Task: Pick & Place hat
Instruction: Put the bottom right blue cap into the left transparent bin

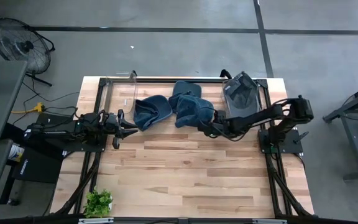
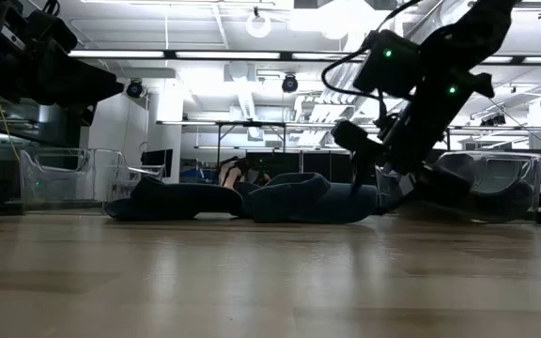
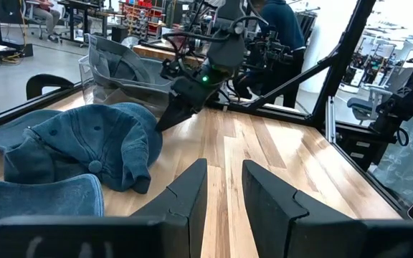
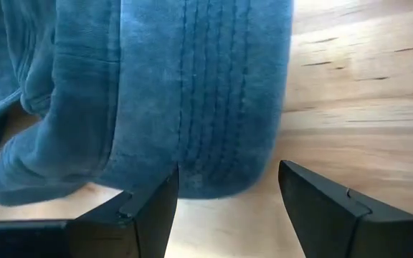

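Three blue denim hats lie on the table's far half. In the high view one is at the left (image 1: 151,112), one further back (image 1: 185,92), and one at the right (image 1: 194,113). My right gripper (image 1: 209,124) is open and low at the right hat's near right side. In the right wrist view its fingers (image 4: 228,175) stand on either side of that hat's stitched brim (image 4: 214,107), which lies flat on the wood. My left gripper (image 1: 123,127) is open and hovers just left of the left hat (image 3: 84,143), touching nothing.
A clear bin (image 1: 241,93) at the far right corner holds a dark hat. A second clear bin (image 1: 124,90) stands at the far left. A small green plant (image 1: 98,202) sits at the near left corner. Bare wood (image 1: 191,174) covers the near half.
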You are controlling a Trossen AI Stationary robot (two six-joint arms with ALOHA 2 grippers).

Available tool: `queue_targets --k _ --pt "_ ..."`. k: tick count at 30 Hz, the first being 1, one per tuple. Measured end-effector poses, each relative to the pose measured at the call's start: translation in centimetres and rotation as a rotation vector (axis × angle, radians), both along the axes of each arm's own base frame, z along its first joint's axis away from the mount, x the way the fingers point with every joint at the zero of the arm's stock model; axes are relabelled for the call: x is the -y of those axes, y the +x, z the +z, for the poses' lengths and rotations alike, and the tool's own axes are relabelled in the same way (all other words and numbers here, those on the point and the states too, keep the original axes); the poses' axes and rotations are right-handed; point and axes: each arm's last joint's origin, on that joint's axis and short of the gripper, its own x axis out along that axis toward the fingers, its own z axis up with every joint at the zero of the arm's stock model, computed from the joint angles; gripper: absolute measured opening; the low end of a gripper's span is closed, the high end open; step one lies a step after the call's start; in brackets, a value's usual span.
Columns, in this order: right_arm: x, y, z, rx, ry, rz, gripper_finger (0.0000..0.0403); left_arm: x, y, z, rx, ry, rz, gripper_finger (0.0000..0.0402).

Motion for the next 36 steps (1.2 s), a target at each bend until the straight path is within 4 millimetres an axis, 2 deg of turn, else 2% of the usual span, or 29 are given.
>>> queue_targets --k 7,14,24,36 --pt "0.1 -0.2 -0.4 -0.048 -0.03 -0.01 0.0234 0.0 0.0 0.0 0.0 0.0 0.0 0.0087" --pt "1.1 -0.3 -0.4 -0.091 -0.094 -0.017 0.0234 0.0 0.0 0.0 0.0 0.0 0.0 0.0087" --pt "2.0 0.7 0.3 -0.005 -0.146 0.016 0.0234 0.0 0.0 0.0 0.0 0.0 0.0 0.0087" --pt "1.3 2.1 1.4 0.13 -0.188 0.105 0.0234 0.0 0.0 0.0 0.0 0.0 0.0 0.0087"
